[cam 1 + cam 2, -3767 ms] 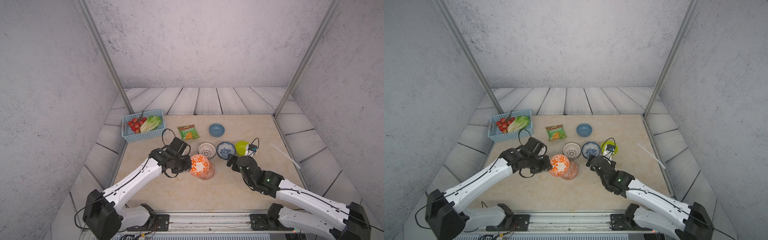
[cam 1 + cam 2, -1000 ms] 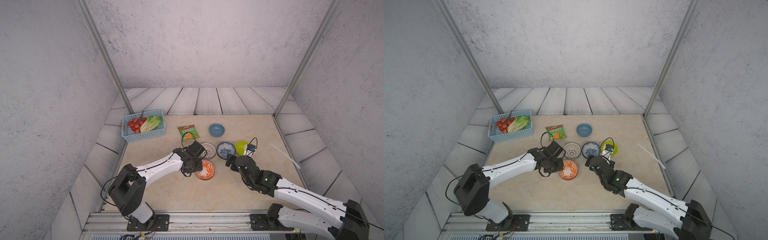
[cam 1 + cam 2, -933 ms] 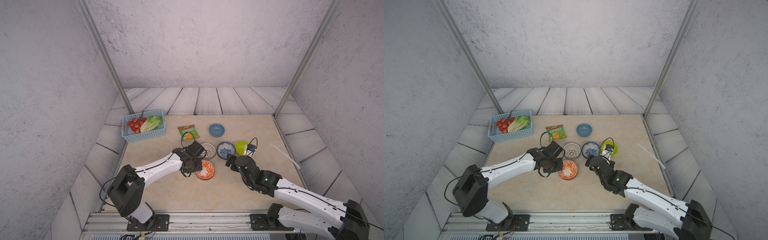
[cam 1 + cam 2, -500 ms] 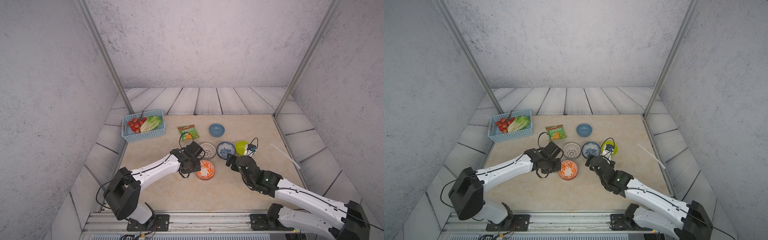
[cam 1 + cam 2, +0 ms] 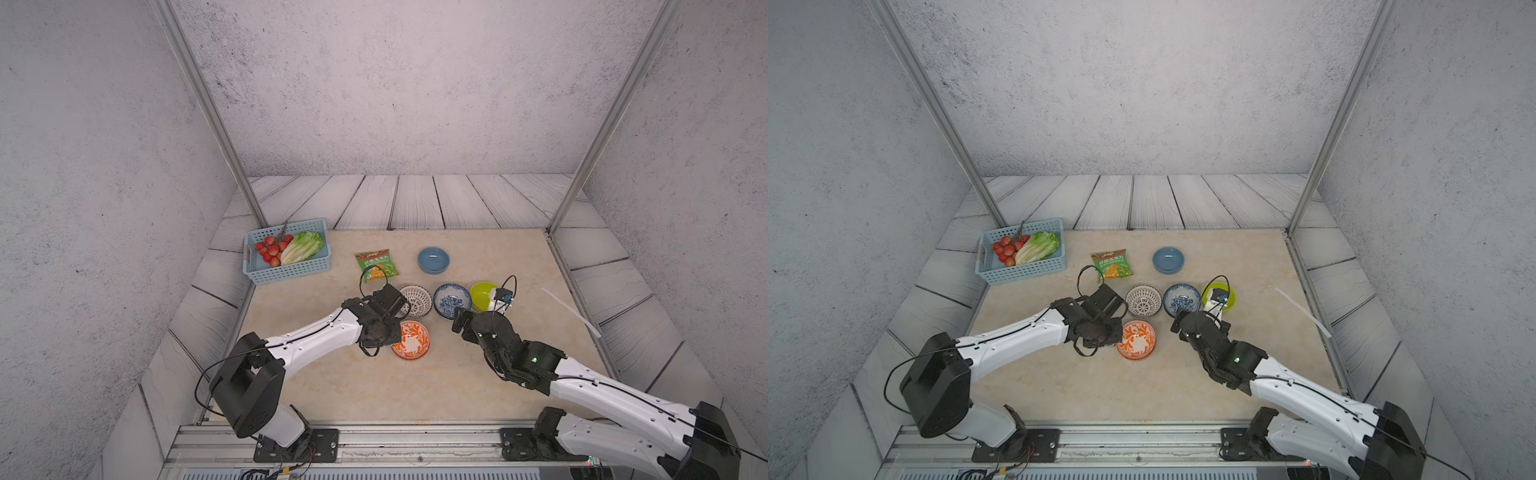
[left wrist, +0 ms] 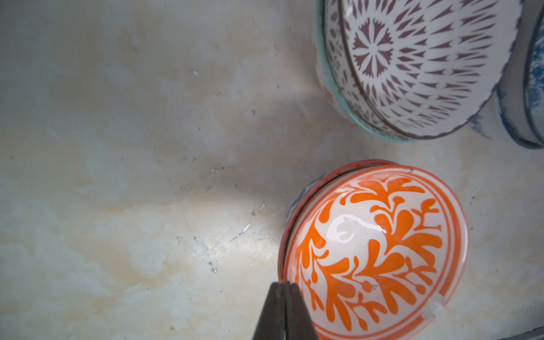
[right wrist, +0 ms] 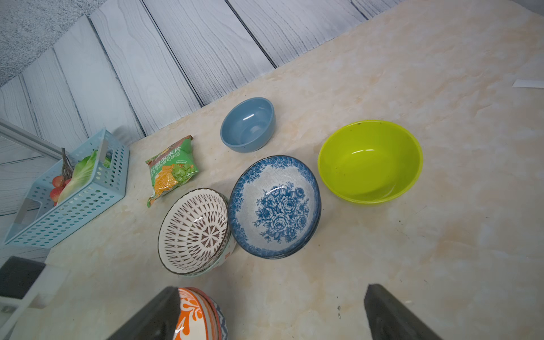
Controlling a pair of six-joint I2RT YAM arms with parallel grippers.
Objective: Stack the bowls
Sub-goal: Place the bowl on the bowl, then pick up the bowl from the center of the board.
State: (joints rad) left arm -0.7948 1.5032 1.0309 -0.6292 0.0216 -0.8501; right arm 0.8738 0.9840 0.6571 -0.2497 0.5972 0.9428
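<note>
Printed writing is seen on the green and orange plastic snack bag (image 7: 172, 169). In the right wrist view, a line of white Chinese characters is printed across the front of the bag, with smaller print placed beside it. The characters cannot be read with certainty. In both top views the same bag (image 5: 376, 265) (image 5: 1112, 263) is shown too small for reading.

We see a glossy glazed orange-scroll bowl (image 6: 374, 250), smooth shiny lime-green bowl (image 7: 371, 164), perforated plastic basket (image 7: 79, 206), crinkly glossy snack bag (image 7: 172, 170), smooth marble-look tabletop (image 6: 117, 176)
</note>
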